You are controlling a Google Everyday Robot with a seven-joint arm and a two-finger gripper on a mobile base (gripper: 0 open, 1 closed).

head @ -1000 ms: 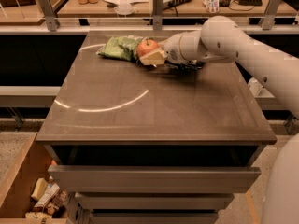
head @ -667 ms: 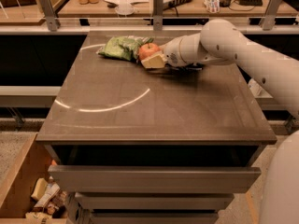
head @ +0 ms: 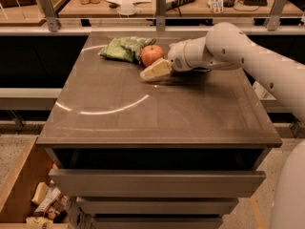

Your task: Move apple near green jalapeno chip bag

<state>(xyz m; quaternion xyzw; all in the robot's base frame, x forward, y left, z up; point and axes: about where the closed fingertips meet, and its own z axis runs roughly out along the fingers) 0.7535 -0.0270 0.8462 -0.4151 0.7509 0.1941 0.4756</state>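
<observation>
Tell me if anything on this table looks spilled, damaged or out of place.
Nothing stands out. The apple sits right beside the green jalapeno chip bag at the far edge of the table, nothing spilled. The gripper is low beside the apple, on its right side.

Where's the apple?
Camera view: the apple sits at the back of the table, right of the green jalapeno chip bag, with the gripper just to its right.
</observation>
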